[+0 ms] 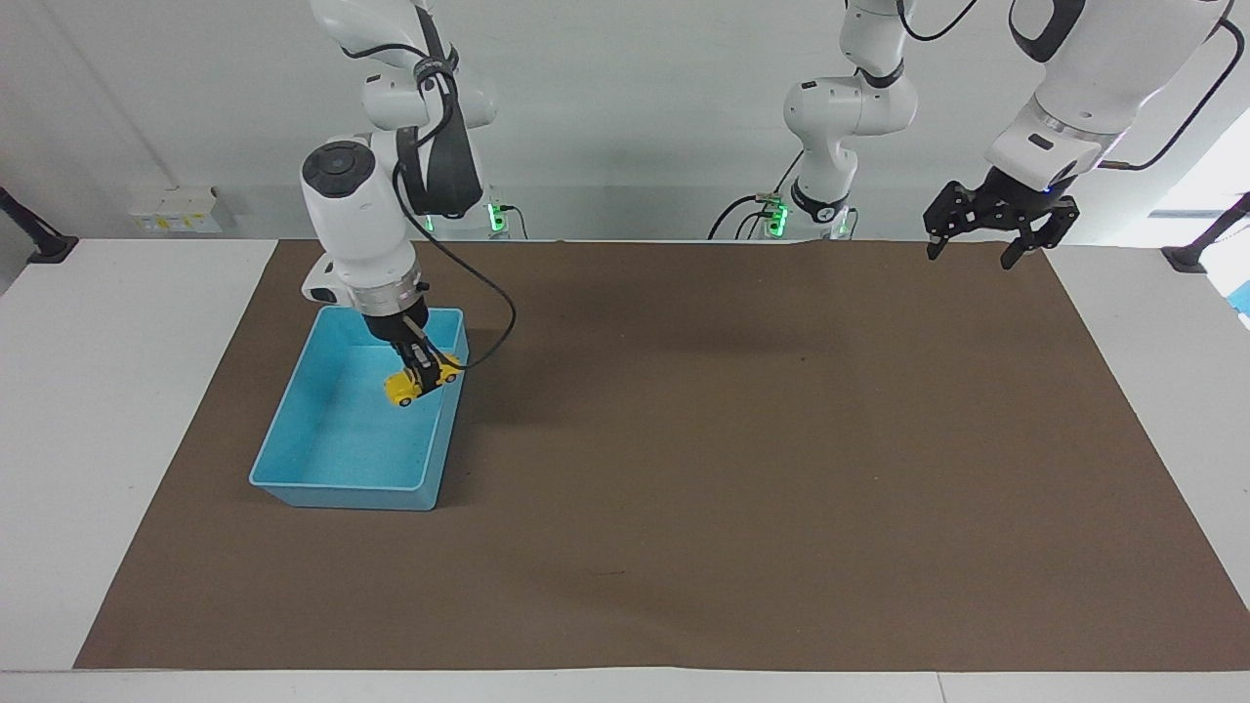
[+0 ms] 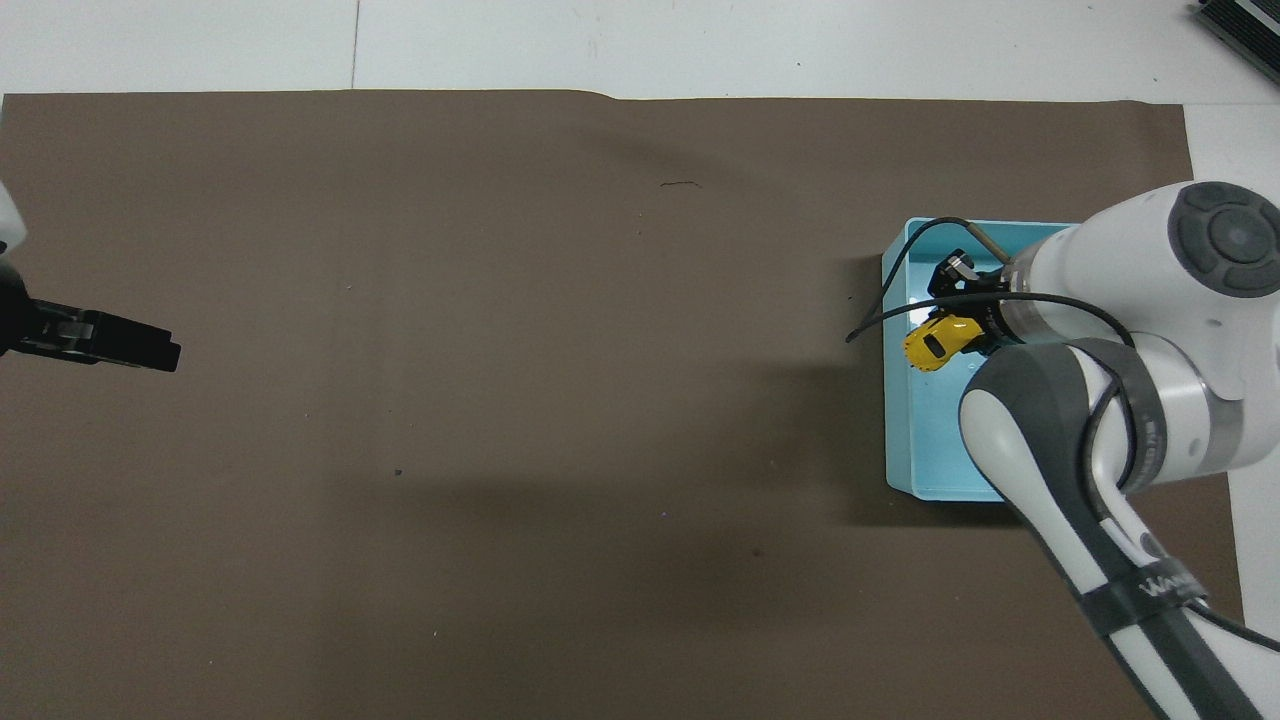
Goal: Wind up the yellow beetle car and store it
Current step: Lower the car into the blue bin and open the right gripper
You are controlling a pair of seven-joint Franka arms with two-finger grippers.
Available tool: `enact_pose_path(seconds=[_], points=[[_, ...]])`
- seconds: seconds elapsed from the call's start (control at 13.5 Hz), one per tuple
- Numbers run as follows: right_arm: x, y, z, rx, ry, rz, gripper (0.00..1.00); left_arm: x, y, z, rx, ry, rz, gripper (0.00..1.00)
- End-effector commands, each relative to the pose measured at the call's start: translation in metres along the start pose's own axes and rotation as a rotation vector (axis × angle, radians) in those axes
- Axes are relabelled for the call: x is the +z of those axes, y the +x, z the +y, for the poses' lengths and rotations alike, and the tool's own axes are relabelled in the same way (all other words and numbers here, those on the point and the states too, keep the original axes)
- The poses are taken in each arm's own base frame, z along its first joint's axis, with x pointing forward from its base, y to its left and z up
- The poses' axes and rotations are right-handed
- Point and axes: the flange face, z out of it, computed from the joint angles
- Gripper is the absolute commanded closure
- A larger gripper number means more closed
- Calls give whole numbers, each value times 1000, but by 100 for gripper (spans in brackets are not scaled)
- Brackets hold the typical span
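Yellow beetle-shaped toy car [image 1: 422, 378]: clamped in right gripper [image 1: 426, 370], over blue plastic bin [image 1: 344, 485], nine-o'clock side. Storing step; next lower, release. Left gripper [image 1: 983, 249] waits, spread wide.

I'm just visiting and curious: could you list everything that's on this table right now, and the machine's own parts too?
toy car: one, yellow, held in the air over the bin, tilted.
bin: one, light blue, on the mat toward the right arm's end of the table.
mat: one, brown, covering most of the table.
table: one, white.
right claw: one, black, shut on the toy car over the bin.
left claw: one, black, open, waiting raised over the mat's edge at the left arm's end.
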Motion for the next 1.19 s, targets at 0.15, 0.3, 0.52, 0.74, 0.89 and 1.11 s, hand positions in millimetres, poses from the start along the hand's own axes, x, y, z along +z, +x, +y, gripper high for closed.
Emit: enact_pose_path(seconds=[0.15,0.3,0.52,0.74,0.89,1.11], points=[[8,7,37,-247,-2,-27,100,0,3,3,-4,7,-25,0],[17,16,48,-359,-10,-37,100,0,0,3,-11,8,-25,0],[38,29,62,-533,-24,-66,100,-2,3,0,-10,10,0,0],[65,39,84,-660,-7,-46,100,-2,4,3,-5,11,4,0],[83,44,99,-746,7,-20,100,-2,3,1,-19,11,3,0],[119,40,113,-796,14,-8,100,-4,1,2,-14,10,-5,0]])
